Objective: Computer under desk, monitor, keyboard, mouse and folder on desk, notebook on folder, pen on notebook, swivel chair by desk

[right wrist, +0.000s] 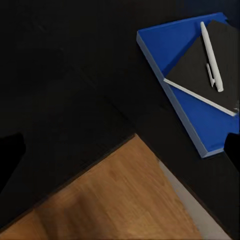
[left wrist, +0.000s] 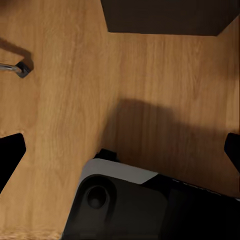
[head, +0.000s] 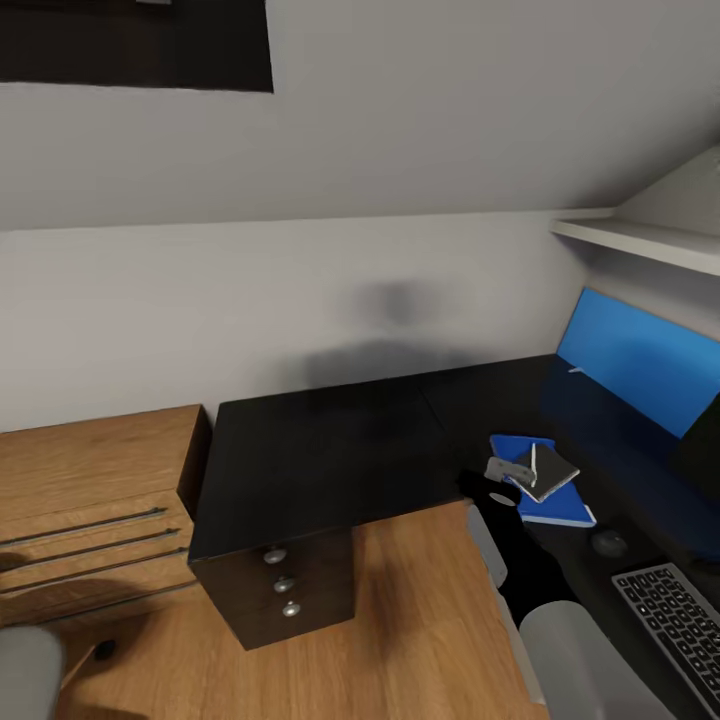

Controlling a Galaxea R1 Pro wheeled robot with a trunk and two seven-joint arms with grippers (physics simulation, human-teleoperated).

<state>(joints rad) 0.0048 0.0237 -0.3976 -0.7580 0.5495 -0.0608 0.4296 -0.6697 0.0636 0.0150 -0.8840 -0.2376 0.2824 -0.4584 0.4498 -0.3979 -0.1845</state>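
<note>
On the glossy black desk (head: 320,450) lies the blue folder (head: 565,508) (right wrist: 172,45). The grey notebook (head: 552,472) (right wrist: 200,70) rests on it, with the whitish pen (head: 533,462) (right wrist: 210,47) on top. My right gripper (head: 505,478) (right wrist: 120,155) hovers open just beside the folder, above the desk's inner corner, holding nothing. The mouse (head: 608,543) sits between the folder and the keyboard (head: 672,618). A black edge of the monitor (head: 702,450) shows at the far right. My left gripper (left wrist: 120,152) hangs open over the wood floor, low at my left.
The desk's drawer pedestal (head: 285,590) with round silver knobs stands ahead. A light wooden dresser (head: 90,500) adjoins the desk's left end. A blue wall panel (head: 640,360) and white shelf (head: 640,240) sit at right. A chrome leg with a black castor (left wrist: 20,67) is near my base (left wrist: 125,205).
</note>
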